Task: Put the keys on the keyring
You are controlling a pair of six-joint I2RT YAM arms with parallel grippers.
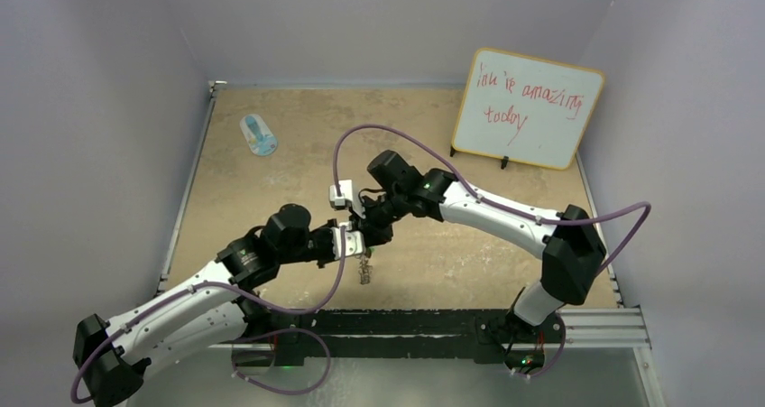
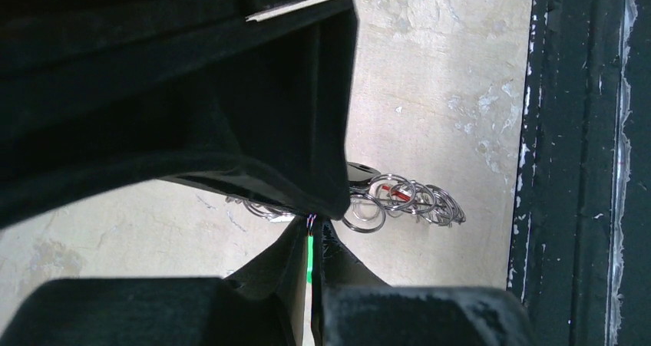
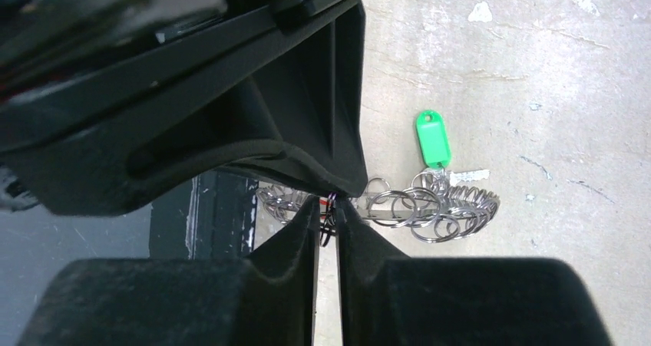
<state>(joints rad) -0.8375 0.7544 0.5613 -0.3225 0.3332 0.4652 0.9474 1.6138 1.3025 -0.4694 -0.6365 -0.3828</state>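
Note:
The keyring [image 1: 365, 270] hangs edge-on under the two gripper tips, which meet over the middle of the table. Its wire loops [image 2: 407, 200] fan out to one side, with a red bit [image 2: 398, 195] among them. My left gripper [image 2: 315, 222] is shut, tips at the loops [image 3: 430, 204]; the exact pinch is hidden. My right gripper [image 3: 332, 204] stands nearly shut with a wire loop in its narrow gap. A key with a green tag [image 3: 432, 139] sits beside the loops; I cannot tell whether it is attached. The green tag [image 2: 310, 258] shows as a strip through the left fingers' slit.
A blue-and-white oval object [image 1: 259, 134] lies at the far left. A whiteboard [image 1: 528, 107] leans at the far right. The black rail [image 1: 406, 321] runs along the near edge, close in front of the keyring [image 2: 583, 162].

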